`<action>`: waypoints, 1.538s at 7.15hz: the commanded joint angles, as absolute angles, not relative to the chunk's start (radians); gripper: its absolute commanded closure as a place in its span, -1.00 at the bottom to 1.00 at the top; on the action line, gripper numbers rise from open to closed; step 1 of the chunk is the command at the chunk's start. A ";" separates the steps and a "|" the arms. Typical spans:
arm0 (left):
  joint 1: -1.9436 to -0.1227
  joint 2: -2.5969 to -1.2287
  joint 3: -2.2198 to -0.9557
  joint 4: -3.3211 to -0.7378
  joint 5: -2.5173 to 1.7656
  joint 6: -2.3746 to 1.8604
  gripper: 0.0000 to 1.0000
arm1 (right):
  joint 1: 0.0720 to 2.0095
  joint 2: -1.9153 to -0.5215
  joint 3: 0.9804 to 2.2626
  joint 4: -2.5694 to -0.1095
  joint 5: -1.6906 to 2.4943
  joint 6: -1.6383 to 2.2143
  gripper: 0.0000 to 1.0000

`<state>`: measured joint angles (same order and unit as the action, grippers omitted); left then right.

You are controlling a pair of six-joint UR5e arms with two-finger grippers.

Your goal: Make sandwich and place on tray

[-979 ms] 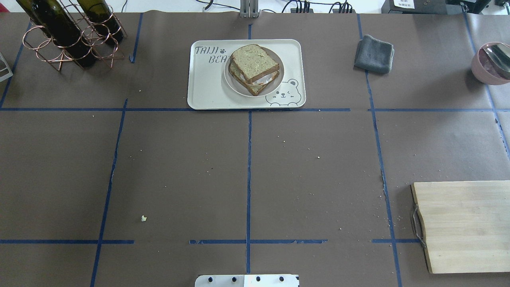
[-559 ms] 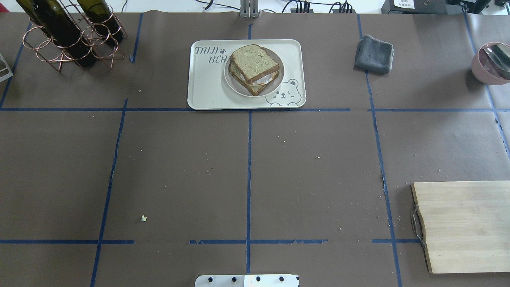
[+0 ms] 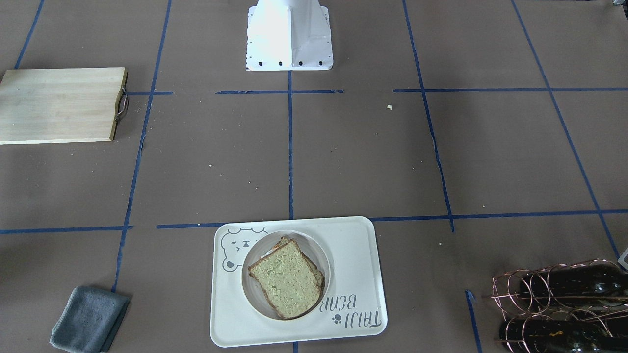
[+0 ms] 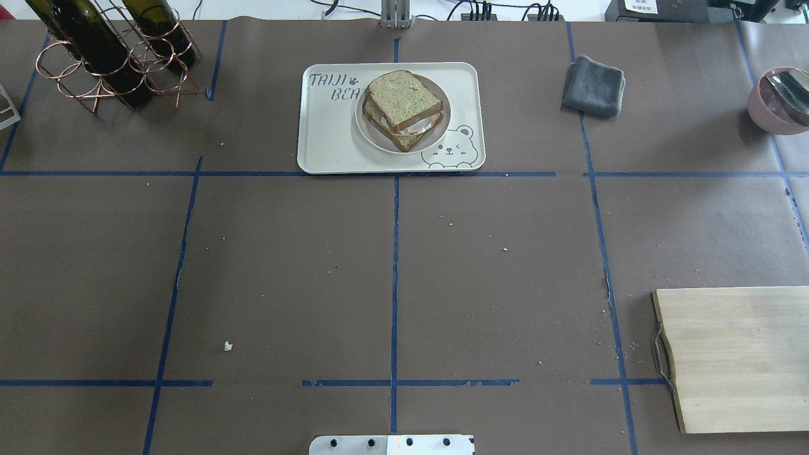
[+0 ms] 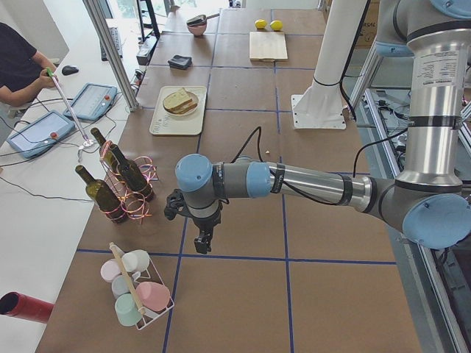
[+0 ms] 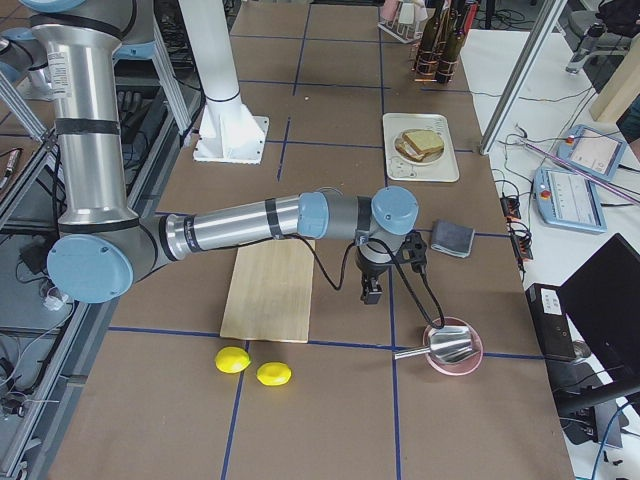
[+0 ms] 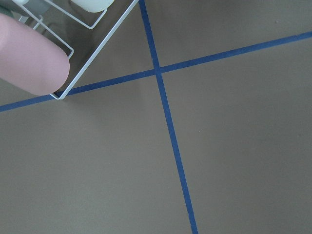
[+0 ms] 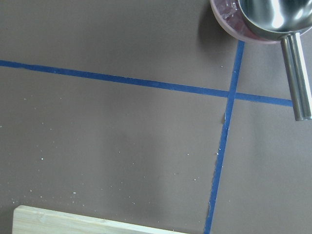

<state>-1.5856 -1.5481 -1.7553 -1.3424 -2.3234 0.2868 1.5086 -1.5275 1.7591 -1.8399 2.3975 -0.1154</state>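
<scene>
Sandwich [image 4: 402, 104] of two tan, dark-crusted bread slices with white egg between rests on a small round white plate [image 4: 368, 136] inside the cream rectangular plastic bear tray [image 4: 328, 136], so the task looks finished. The left hand [image 5: 201, 241] and right hand [image 6: 371, 291] hang over the brown bench [image 4: 284, 265], well apart from it and apparently parked out of the way. Whether their fingers are apart or together, I cannot tell.

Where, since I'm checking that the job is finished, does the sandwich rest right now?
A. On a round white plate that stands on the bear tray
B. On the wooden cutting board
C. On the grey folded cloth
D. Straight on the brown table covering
A: the sandwich lies on the round plate, which stands on the tray.
</scene>
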 commanded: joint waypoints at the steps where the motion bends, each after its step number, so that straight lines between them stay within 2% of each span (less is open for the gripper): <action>1: -1.586 -1.549 -1.753 -1.341 -2.329 0.287 -1.00 | 1.508 -1.545 1.758 -1.839 2.381 -0.110 -1.00; 11: -1.586 -1.552 -1.749 -1.402 -2.386 0.158 -1.00 | 1.479 -1.540 1.758 -1.836 2.373 -0.052 -1.00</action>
